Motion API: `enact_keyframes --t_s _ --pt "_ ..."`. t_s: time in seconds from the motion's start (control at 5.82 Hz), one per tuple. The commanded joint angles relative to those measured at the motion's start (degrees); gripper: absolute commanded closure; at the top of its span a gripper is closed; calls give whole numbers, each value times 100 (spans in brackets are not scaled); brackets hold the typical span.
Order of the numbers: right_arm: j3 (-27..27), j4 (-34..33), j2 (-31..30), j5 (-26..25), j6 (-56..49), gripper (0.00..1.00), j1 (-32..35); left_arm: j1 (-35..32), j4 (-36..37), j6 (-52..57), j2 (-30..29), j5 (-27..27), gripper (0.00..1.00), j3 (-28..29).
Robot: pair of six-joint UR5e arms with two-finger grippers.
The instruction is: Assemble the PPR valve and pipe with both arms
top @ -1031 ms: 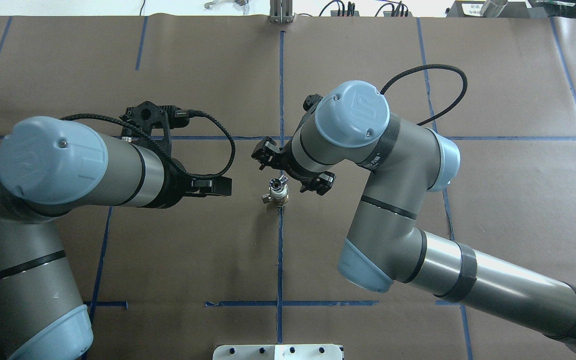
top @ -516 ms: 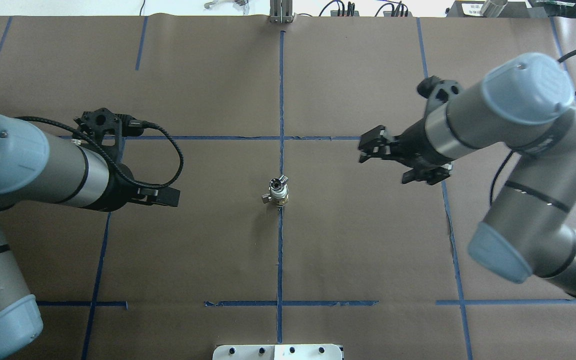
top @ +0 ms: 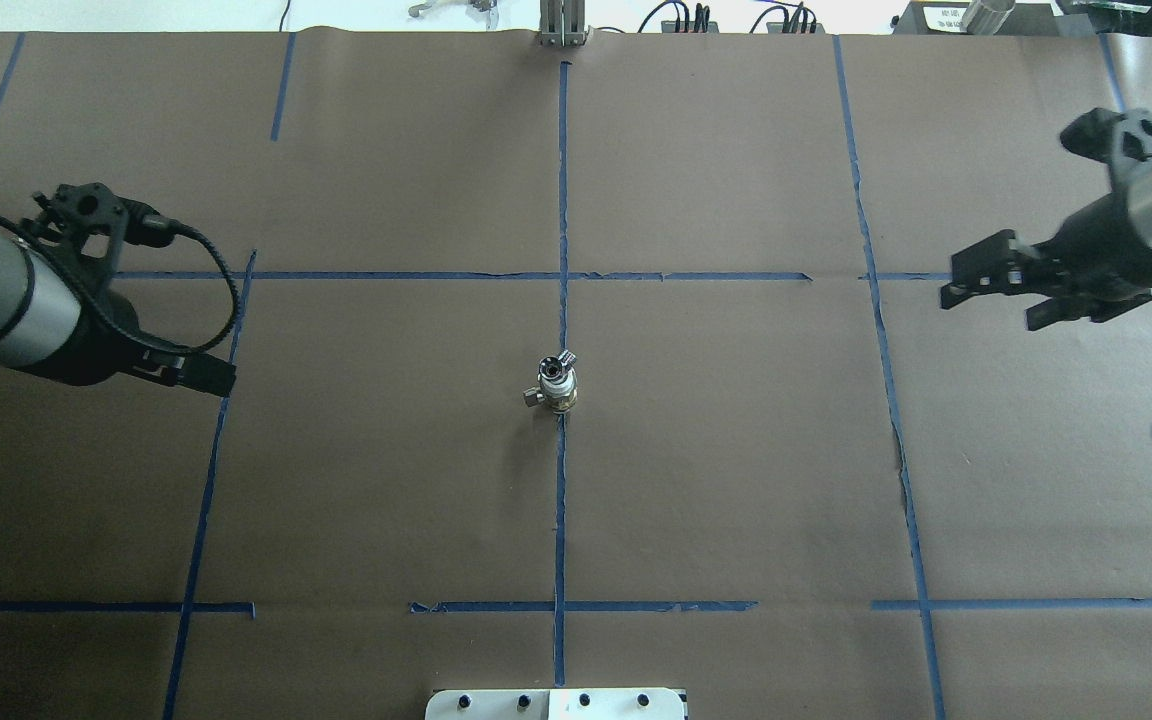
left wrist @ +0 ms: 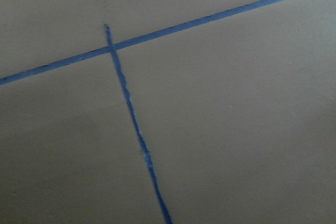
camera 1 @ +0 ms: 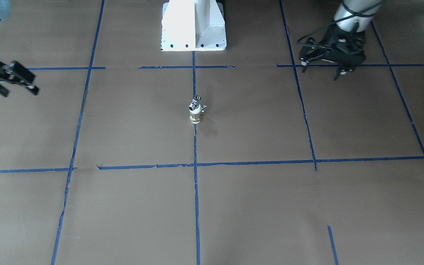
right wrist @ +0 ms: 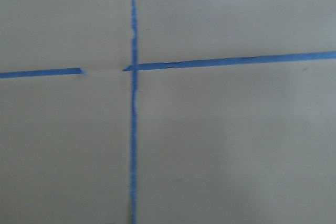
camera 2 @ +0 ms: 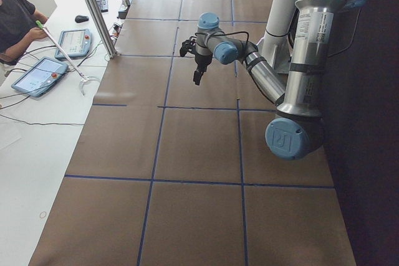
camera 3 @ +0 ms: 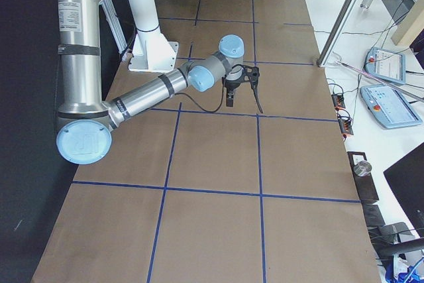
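The chrome PPR valve [top: 553, 375] sits on top of the white pipe with its brass collar [top: 565, 404]. The two stand upright as one piece on the centre blue tape line. They show the same way in the front view, valve [camera 1: 196, 98] above pipe [camera 1: 194, 117]. My left gripper [top: 208, 378] is open and empty, far to the table's left; it also shows in the front view [camera 1: 322, 68]. My right gripper [top: 998, 300] is open and empty, far to the right, and also shows in the front view [camera 1: 18, 91]. Both wrist views show only brown paper and blue tape.
Brown paper with a grid of blue tape [top: 561, 200] covers the table. The white pedestal base [camera 1: 193, 25] stands at the robot's side. An aluminium post [camera 2: 93, 10] and tablets [camera 2: 38, 76] stand off the table's far edge, by an operator.
Both arms have swung outward, away from the centre. The right gripper, which was right next to the valve, now hangs far right. The valve and pipe have not moved.
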Motion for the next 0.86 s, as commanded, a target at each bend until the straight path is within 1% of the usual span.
enact_keyframes --t_s 0.0,0.17,0.34,0.52,0.69 --pt "-583 -39 -586 67 -2366 0 1183 -1446 42 2007 717 -1139 0 403" --pt "-978 -48 -658 67 -2995 0 1711 -2089 51 3002 921 -1589 0 790" --pt "-1539 -48 -650 84 -3837 0 2082 -2670 86 3125 958 -1602 0 916" --pt "-1667 -118 -650 84 -4010 0 2172 -2919 217 3640 1315 -1602 0 1013" --pt "-1537 -476 -632 136 -4099 0 2225 -3078 383 3741 1458 -1602 0 1013"
